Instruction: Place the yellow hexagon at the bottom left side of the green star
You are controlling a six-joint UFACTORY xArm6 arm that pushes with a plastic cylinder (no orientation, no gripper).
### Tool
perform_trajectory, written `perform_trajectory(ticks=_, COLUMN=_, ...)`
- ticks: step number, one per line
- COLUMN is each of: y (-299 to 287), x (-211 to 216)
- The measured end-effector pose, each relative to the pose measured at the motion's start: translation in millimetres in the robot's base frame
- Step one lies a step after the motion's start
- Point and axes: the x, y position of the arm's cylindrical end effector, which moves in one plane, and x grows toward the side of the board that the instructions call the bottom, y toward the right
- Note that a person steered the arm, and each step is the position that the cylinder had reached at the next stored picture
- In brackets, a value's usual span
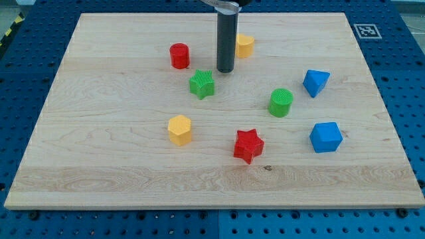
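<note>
Wooden board point(99, 166), printed square marker point(364, 30) at top right, my tip point(225, 70) just beside green star point(202, 84), yellow hexagon point(179, 129) below, no grasping tool.

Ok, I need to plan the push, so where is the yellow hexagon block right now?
The yellow hexagon block sits left of centre on the wooden board, toward the view's bottom-left of the green star block and left of the red star block.

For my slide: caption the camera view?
My tip beside the green star block; yellow hexagon block sits lower left.
</note>
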Motion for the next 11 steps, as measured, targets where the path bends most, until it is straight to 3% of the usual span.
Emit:
perform_trajectory(ticks=3, y=-124.0, x=8.5)
perform_trajectory(ticks=4, y=-152.7, x=45.5)
perform_trajectory(ticks=6, y=-72.2, x=185.1)
perform_trajectory(ticks=7, y=-14.5, x=197.6)
perform_trajectory(ticks=8, y=-7.1, x=175.8)
perform_trajectory(ticks=9, y=-44.7, x=142.2)
perform_trajectory(ticks=10, y=-53.0, x=139.6)
perform_trajectory(ticks=11, y=-20.7, x=178.4)
